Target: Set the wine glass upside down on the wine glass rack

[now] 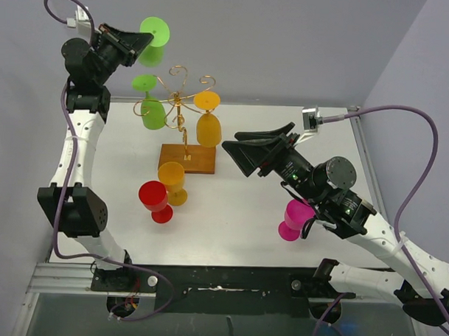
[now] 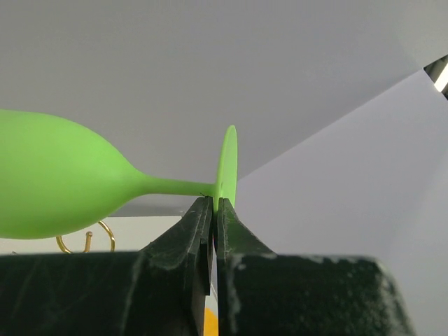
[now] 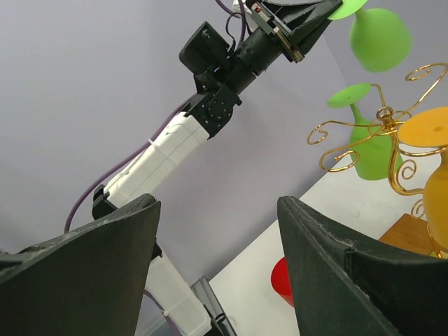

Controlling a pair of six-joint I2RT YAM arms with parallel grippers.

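Note:
My left gripper (image 1: 140,41) is raised above the table's back left, shut on the disc foot of a lime green wine glass (image 1: 151,44). In the left wrist view the jaws pinch the foot's rim and the glass (image 2: 56,183) lies sideways, bowl to the left. The wine glass rack (image 1: 180,94) of gold wire stands on its wooden base (image 1: 186,157), below and right of the held glass. Upside down on it hang a green glass (image 1: 152,111) and an orange glass (image 1: 208,125). My right gripper (image 1: 237,155) is open and empty, right of the rack.
A red glass (image 1: 155,200) and an orange-yellow glass (image 1: 174,182) stand together in front of the rack's base. By the right arm's wrist stands a magenta glass (image 1: 292,219). Grey walls close the back and both sides.

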